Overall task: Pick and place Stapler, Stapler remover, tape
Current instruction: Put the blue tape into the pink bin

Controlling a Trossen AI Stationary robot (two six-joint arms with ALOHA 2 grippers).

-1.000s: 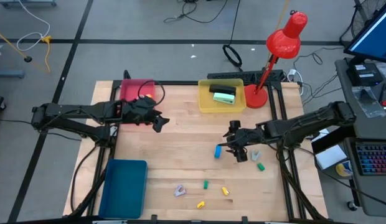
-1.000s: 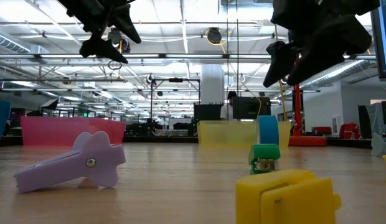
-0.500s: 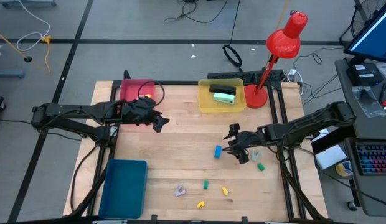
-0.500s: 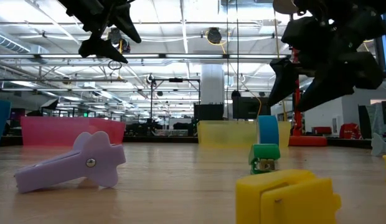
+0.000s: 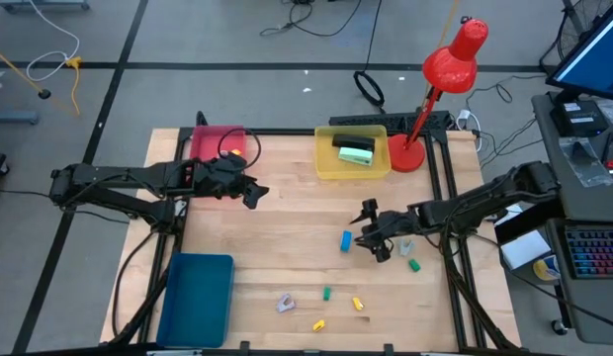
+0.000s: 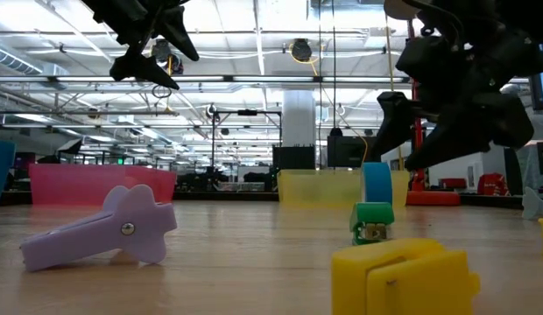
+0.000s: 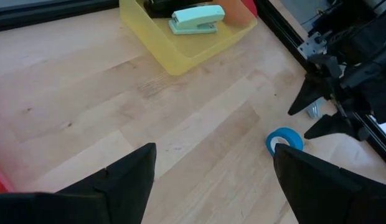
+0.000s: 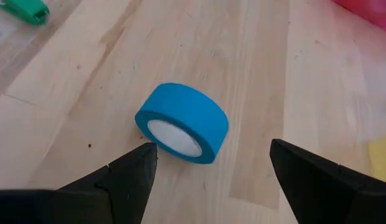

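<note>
High view has the right gripper (image 5: pixel 367 234) low over the table (image 5: pixel 287 218) toward its right edge, fingers spread wide and holding nothing, with the blue tape (image 5: pixel 346 240) just beside the tips, standing on its rim. Right wrist view shows that tape (image 8: pixel 182 122) sitting ahead of the two fingers. The left gripper (image 5: pixel 253 192) hangs open near the pink bin (image 5: pixel 219 141) at the back-left. A stapler (image 5: pixel 355 153) lies in the yellow bin (image 5: pixel 326 163) at the back edge.

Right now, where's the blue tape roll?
High view: the blue tape roll stands on edge right of table centre, just in front of the open right gripper, below the yellow bin.
</note>
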